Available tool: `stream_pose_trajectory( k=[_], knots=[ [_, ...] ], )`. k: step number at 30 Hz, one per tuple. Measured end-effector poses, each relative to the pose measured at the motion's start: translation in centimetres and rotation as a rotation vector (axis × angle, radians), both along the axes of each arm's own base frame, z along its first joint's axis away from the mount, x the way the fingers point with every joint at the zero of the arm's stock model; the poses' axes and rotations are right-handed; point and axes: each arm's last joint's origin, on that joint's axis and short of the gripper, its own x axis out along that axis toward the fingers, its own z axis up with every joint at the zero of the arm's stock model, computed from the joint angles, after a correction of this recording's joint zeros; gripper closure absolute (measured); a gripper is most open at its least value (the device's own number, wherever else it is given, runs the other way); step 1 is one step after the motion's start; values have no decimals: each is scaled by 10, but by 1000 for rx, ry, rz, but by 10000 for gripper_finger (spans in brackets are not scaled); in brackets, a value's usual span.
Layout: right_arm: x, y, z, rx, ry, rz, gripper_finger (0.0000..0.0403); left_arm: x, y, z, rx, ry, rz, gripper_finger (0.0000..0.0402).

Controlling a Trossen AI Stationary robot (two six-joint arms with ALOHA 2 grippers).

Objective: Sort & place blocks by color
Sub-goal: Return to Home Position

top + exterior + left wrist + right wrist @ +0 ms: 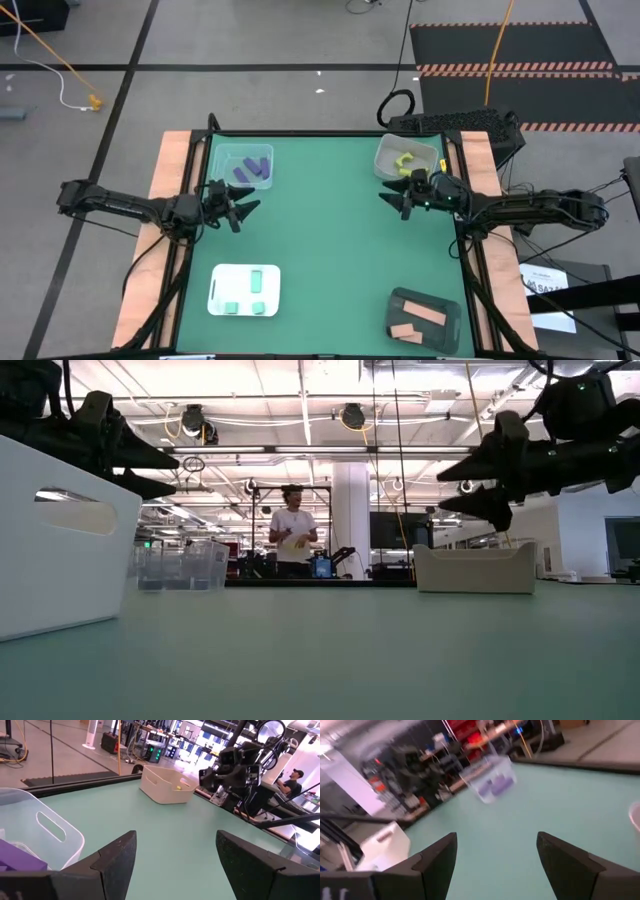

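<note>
All blocks lie in containers. Purple blocks (250,170) sit in a clear tub (226,158) at the far left, also seen in the right wrist view as purple blocks (496,785). Yellow blocks (402,163) fill a whitish tub (385,152) at the far right. Mint green blocks (256,280) rest on a white tray (220,296), salmon pink blocks (428,314) on a dark tray (400,300). My left gripper (243,208) hovers open above the table just near of the clear tub. My right gripper (393,200) hovers open just near of the whitish tub. Both hold nothing.
The four containers stand near the table's corners, with bare green surface (330,230) between the two grippers. In the low view the white tray's wall (60,550) stands close at the left. A person (293,540) stands in the room far behind the table.
</note>
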Motion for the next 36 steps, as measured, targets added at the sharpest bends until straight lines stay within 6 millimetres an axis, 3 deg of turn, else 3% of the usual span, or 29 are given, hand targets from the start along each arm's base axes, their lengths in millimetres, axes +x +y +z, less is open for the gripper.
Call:
stream_pose_trajectory(
  k=[13, 23, 29, 36],
  knots=[
    [-16, 5, 36, -108, -276, 15, 138, 0, 0, 0, 0, 0, 0, 128],
    [-35, 14, 58, -348, -427, 89, 138, 0, 0, 0, 0, 0, 0, 128],
    [-47, 17, 59, -474, -485, 64, 138, 0, 0, 0, 0, 0, 0, 128],
    [-52, 16, 56, -462, -467, 96, 138, 0, 0, 0, 0, 0, 0, 128]
  ],
)
